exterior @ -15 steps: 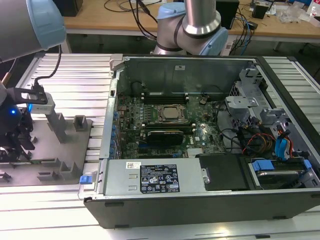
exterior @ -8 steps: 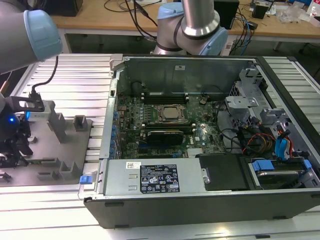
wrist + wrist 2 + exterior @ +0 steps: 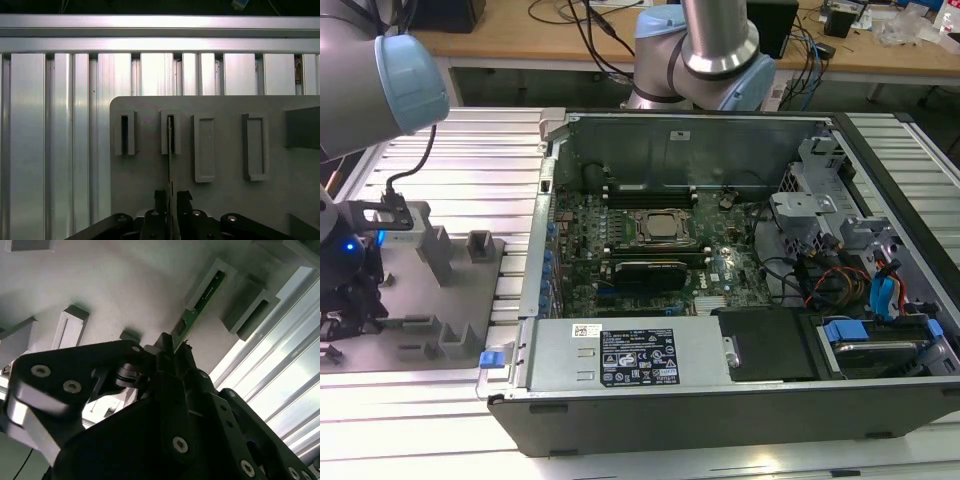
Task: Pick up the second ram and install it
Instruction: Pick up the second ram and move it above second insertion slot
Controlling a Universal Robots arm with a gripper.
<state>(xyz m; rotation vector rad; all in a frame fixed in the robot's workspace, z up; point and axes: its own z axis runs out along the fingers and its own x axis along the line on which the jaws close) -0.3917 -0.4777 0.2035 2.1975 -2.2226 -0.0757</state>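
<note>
The second ram [image 3: 202, 296] is a thin green circuit-board stick standing on edge in a slot of a grey fixture plate [image 3: 135, 175]. In the first wrist view the second ram [image 3: 171, 165] shows edge-on, running from its slot to my gripper [image 3: 171, 197]. My gripper [image 3: 174, 349] is shut on the stick's near end, one finger on each flat side. In the exterior view my arm's wrist [image 3: 345, 265] hangs over the fixture plate [image 3: 420, 300] at the exterior view's left, away from the open computer case [image 3: 720, 260].
Inside the case lie the motherboard's silver CPU socket [image 3: 660, 226], black memory slots [image 3: 650, 188] beside it and a black block [image 3: 642, 272]. Raised grey holders [image 3: 204, 147] stand on the fixture plate. A ribbed aluminium table [image 3: 55, 140] surrounds everything.
</note>
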